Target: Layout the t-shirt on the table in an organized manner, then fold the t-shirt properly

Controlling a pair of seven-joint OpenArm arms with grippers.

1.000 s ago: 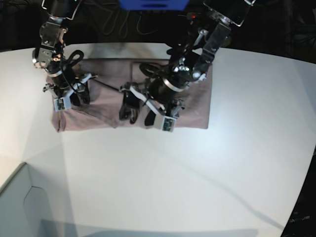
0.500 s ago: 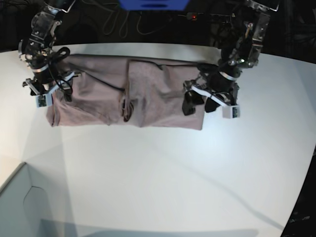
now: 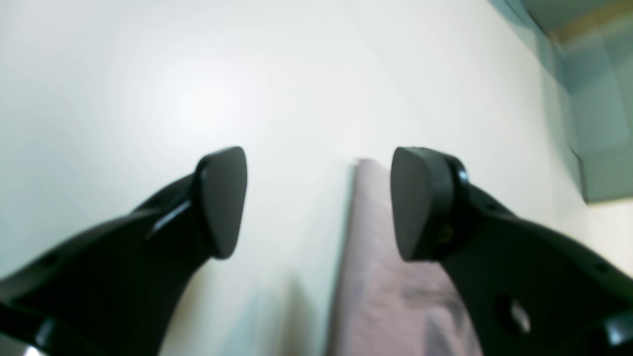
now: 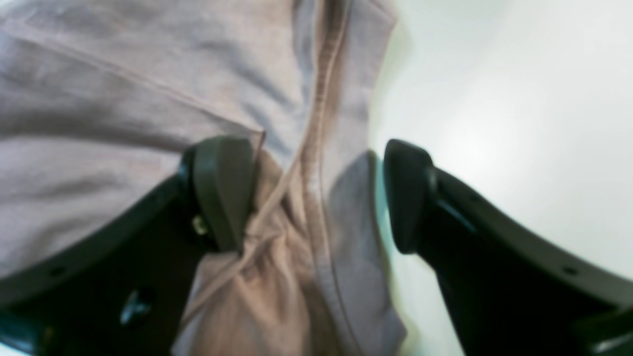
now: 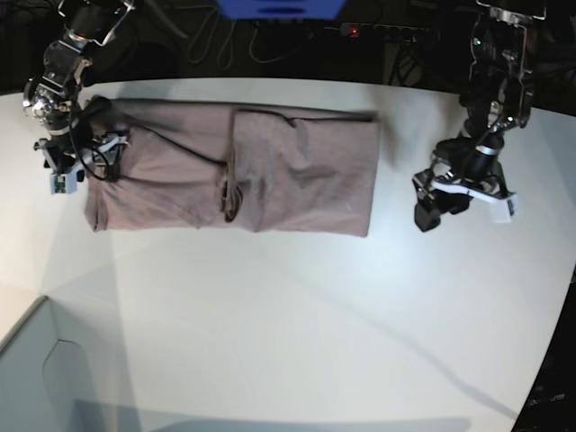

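the shirt (image 5: pixel 236 168) lies folded in a long band on the table (image 5: pixel 297 315). my left gripper (image 5: pixel 463 195) hangs released beside it, my right gripper (image 5: pixel 79 155) spread over its far end. next i judge a crosswise fold.

You're seeing bare table (image 5: pixel 297 315) lying open in front of the t-shirt (image 5: pixel 270 171); only the pale box corner (image 5: pixel 36 378) is blocking, well apart from its left end.

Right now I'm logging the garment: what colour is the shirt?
The shirt is plain dusty mauve, pinkish-brown; seen best in the base view.
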